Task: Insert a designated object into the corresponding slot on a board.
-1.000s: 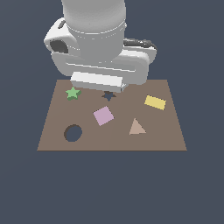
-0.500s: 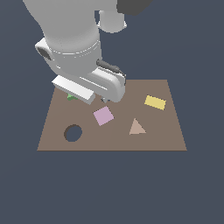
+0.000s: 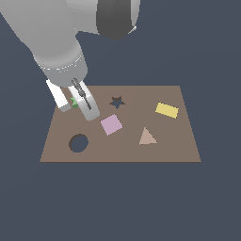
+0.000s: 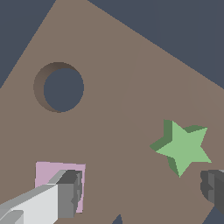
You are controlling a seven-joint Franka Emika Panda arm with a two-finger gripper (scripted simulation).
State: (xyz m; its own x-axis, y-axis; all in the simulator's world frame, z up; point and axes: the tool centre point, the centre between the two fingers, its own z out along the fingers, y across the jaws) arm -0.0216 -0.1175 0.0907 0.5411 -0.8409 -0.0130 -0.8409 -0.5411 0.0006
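Brown board [image 3: 179, 141] carries a green star [image 4: 183, 148] beneath the gripper [image 4: 140, 192], fingers spread apart.

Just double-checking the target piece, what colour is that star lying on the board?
Light green star, clearest in the wrist view.

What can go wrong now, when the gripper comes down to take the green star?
1. In the wrist view the green star lies off-centre, near one finger of the open gripper; closing may push it aside rather than grip it.
2. The other finger hangs over the pink square and might knock it.
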